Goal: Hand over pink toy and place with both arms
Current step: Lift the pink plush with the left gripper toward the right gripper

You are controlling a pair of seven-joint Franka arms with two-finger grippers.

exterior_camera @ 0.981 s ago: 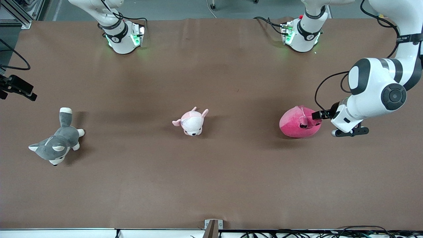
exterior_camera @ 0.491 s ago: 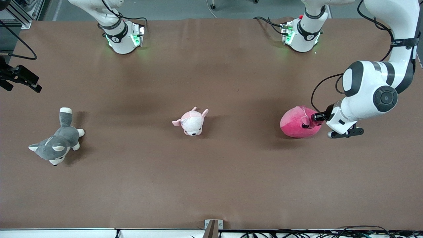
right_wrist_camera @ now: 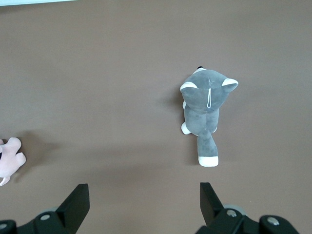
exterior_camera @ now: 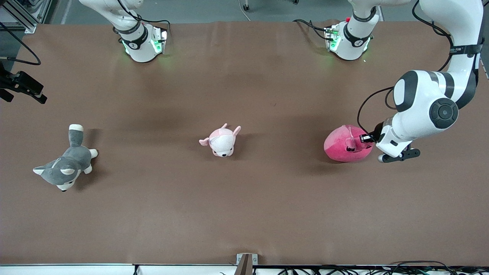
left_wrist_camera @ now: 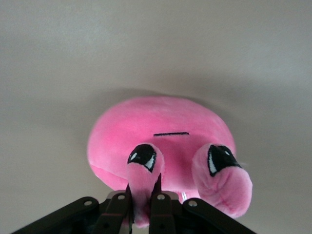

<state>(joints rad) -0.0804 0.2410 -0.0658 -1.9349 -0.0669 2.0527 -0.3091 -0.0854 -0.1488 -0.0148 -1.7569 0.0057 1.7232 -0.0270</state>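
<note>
The pink toy [exterior_camera: 342, 148] rests on the brown table toward the left arm's end. It fills the left wrist view [left_wrist_camera: 161, 124], with two stalk-like bumps that bear black eyes. My left gripper [exterior_camera: 363, 138] is low beside the toy and shut on one of these bumps [left_wrist_camera: 145, 168]; its fingers [left_wrist_camera: 117, 210] pinch the bump from both sides. My right gripper [right_wrist_camera: 144, 200] is open and empty, high over the right arm's end of the table. Its black hand shows at the edge of the front view [exterior_camera: 23, 87].
A grey-and-white husky plush [exterior_camera: 63, 168] lies toward the right arm's end, also in the right wrist view [right_wrist_camera: 207, 102]. A small pale pink-and-white plush [exterior_camera: 221, 140] sits mid-table, its edge in the right wrist view [right_wrist_camera: 9, 158]. The brown table [exterior_camera: 244, 210] is bare nearer the camera.
My left gripper has slid in onto the pink toy and closed on its bump; the toy shifted slightly. My right hand drifted a little at the view's edge.
</note>
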